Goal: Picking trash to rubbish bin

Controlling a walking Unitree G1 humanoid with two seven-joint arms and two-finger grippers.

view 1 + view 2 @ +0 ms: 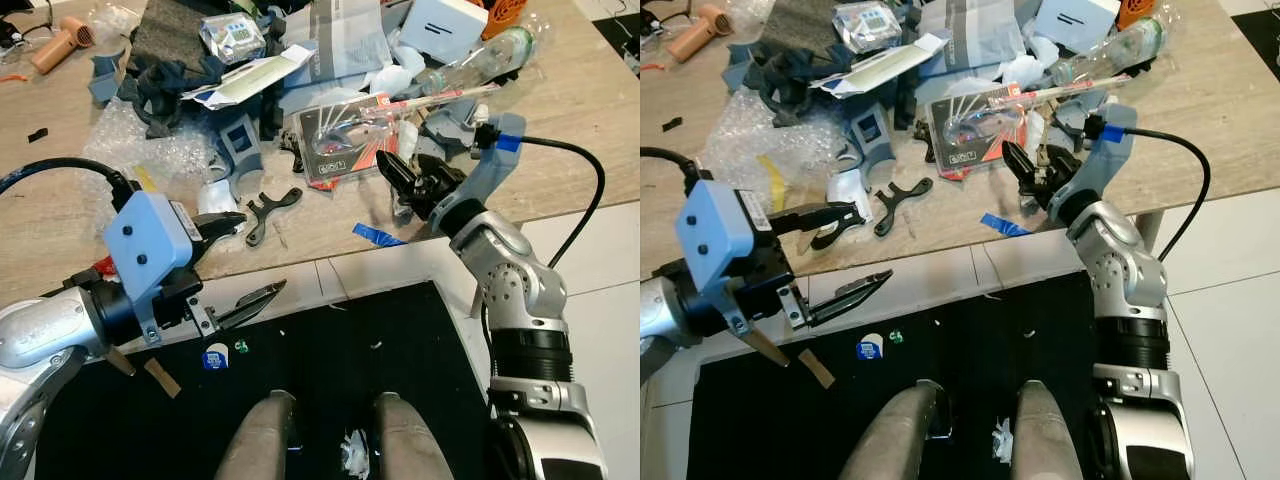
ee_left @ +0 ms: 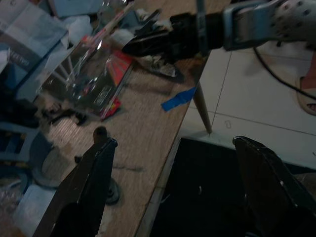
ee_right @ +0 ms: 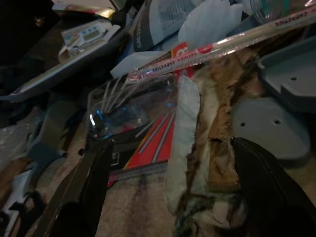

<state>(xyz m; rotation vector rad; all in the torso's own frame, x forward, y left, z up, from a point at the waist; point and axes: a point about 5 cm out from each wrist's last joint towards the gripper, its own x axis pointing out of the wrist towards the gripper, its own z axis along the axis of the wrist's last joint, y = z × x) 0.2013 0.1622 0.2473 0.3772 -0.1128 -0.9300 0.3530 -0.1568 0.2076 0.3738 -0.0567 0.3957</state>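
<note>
Directly between the spread right gripper point(image 3: 168, 192) fingers lies crumpled paper point(image 3: 207, 148)

The print on the red blister pack point(image 1: 345, 140) is too small to be read, and its upper edge is covered by a clear tube point(image 1: 425, 100). Behind the pack, a plastic bottle point(image 1: 490, 55) is partly buried under clutter. Beside the pack, the crumpled wrapper point(image 3: 207, 148) is plainly visible.

Silver arms, black fingers point(image 1: 250, 297), blue housings.
</note>
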